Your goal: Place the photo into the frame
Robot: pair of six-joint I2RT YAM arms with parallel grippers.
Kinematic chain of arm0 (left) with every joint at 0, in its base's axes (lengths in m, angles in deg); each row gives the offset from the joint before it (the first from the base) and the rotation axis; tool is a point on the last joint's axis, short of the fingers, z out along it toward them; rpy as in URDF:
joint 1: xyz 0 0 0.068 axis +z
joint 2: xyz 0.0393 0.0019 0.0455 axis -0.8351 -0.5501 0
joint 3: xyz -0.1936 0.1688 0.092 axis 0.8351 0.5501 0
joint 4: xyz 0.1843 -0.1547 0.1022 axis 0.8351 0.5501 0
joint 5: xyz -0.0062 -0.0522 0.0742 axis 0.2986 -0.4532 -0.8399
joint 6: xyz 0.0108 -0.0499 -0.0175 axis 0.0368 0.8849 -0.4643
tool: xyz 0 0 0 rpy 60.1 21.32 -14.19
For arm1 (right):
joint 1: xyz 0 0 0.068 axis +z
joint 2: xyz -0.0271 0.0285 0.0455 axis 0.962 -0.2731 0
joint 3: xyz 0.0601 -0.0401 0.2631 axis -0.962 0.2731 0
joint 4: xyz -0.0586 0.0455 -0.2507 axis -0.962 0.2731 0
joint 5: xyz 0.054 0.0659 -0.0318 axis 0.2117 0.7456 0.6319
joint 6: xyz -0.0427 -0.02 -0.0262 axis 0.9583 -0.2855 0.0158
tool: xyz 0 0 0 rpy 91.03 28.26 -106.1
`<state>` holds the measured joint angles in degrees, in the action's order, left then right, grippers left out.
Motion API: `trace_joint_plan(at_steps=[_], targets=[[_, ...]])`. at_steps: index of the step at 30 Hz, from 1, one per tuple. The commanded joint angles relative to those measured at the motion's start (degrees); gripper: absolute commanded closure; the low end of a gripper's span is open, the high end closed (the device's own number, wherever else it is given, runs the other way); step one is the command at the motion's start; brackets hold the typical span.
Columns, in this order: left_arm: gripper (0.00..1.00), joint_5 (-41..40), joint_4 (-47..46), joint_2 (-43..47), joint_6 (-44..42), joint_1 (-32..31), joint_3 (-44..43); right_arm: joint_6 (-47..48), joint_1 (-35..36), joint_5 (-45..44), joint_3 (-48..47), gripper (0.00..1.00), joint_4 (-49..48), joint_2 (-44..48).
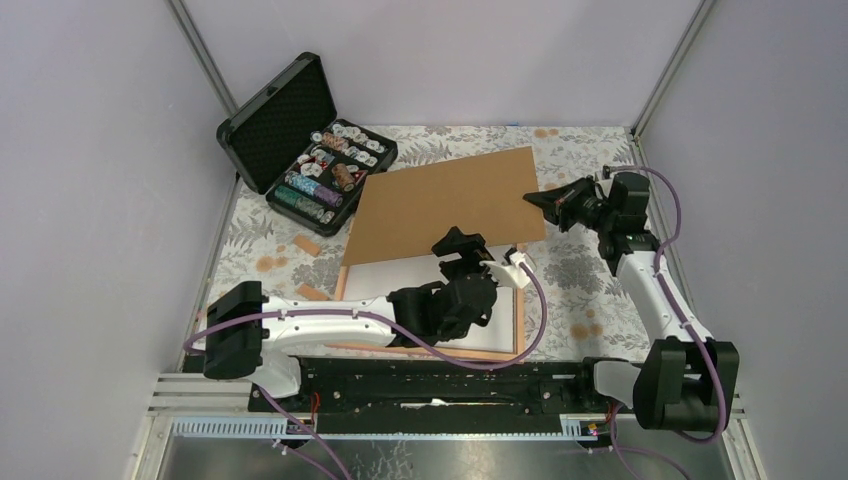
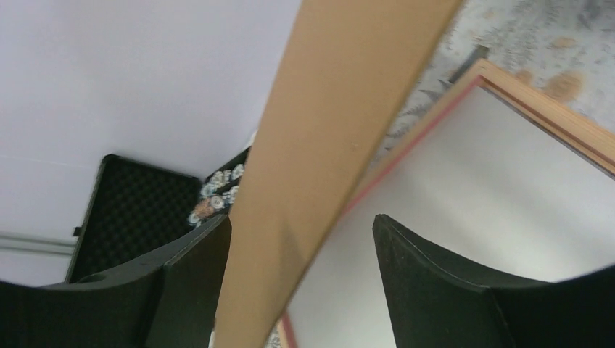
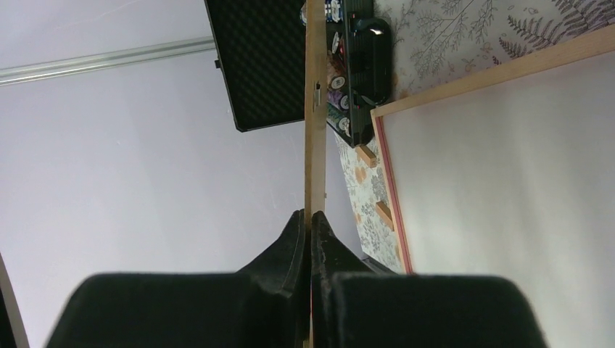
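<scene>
An open black case (image 1: 283, 122) of chips lies near a brown board (image 1: 445, 200).

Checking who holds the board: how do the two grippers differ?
The right gripper is shut on the board's right edge; the left gripper is open, fingers either side of its near edge. The left is over the frame; the right is off to its side. Both are at the board.

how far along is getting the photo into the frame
Done, it seems: the photo lies white back up inside the frame. In hand: the right gripper is shut on the edge of the raised brown backing board; the left gripper, open, straddles its near edge. Left: lowering the board onto the frame.
</scene>
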<state>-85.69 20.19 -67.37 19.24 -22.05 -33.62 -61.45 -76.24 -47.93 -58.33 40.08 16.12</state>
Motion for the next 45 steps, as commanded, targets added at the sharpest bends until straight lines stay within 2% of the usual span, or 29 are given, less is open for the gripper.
trace_joint_plan(at_steps=[1,6,9,11,12,13,14,16,17,19,20,22,26,28,31,36,38,39,45], targets=[[0.29,-7.9,-10.9,0.4,-7.6,-0.1,0.1,-1.6,0.1,1.3,-1.5,1.0,-0.1,4.3],[0.48,-7.8,-12.0,0.2,-11.8,-0.1,0.9,-1.5,0.1,2.9,-0.4,1.0,0.8,6.5],[0.6,-5.4,-8.7,0.9,-10.4,-0.1,0.5,-1.9,0.1,4.0,0.9,1.0,0.9,8.1],[0.73,-4.7,-6.4,1.5,-9.7,-0.1,0.1,-2.0,0.1,4.7,1.2,1.0,1.0,8.7],[0.85,-4.8,-5.4,1.9,-9.3,-0.1,-0.2,-1.6,0.1,5.0,1.0,0.99,1.0,8.9],[0.97,-4.7,-4.2,2.2,-8.6,-0.1,-0.8,-0.4,0.1,5.1,0.5,0.89,1.2,9.0],[1.0,-4.7,-2.9,2.7,-7.8,-0.1,-1.5,1.2,0.1,5.3,-0.4,0.73,2.0,8.7],[1.0,-3.5,1.5,4.3,-5.3,-0.1,-3.1,7.6,0.0,6.1,-3.5,0.34,5.0,7.6],[1.0,-2.3,4.3,5.3,-3.2,0.0,-3.7,10.5,0.0,6.5,-5.9,0.21,8.1,6.6],[1.0,0.7,11.0,7.9,1.4,0.2,-5.6,23.3,0.1,5.0,-12.6,0.07,16.8,4.4],[1.0,2.1,13.5,9.3,3.3,0.3,-6.2,28.8,0.1,3.2,-15.7,0.03,20.5,3.5],[1.0,5.5,18.3,12.2,7.2,0.4,-6.9,36.8,0.0,-1.2,-21.3,0.0,25.2,2.8],[1.0,11.0,25.8,17.6,11.9,0.4,-7.8,48.0,0.0,-2.7,-26.5,0.0,21.4,5.1],[1.0,12.2,28.5,20.1,12.8,0.5,-8.2,55.2,0.0,2.9,-28.8,0.0,19.9,5.9],[1.0,16.0,31.5,24.5,12.8,0.5,-8.6,65.8,0.0,17.0,-28.9,0.0,16.6,8.4],[1.0,21.1,32.5,29.0,12.2,0.5,-8.3,68.7,0.2,33.3,-23.4,0.0,3.9,14.7],[1.0,23.6,33.3,29.7,11.5,0.5,-8.2,68.7,1.5,35.1,-22.9,0.01,2.5,15.3],[1.0,24.9,33.7,29.9,11.2,0.5,-8.1,68.5,4.3,36.0,-23.0,0.02,1.9,14.9],[1.0,27.6,34.3,30.0,9.8,0.5,-7.8,71.8,9.9,39.5,-24.6,0.1,6.1,13.5]])
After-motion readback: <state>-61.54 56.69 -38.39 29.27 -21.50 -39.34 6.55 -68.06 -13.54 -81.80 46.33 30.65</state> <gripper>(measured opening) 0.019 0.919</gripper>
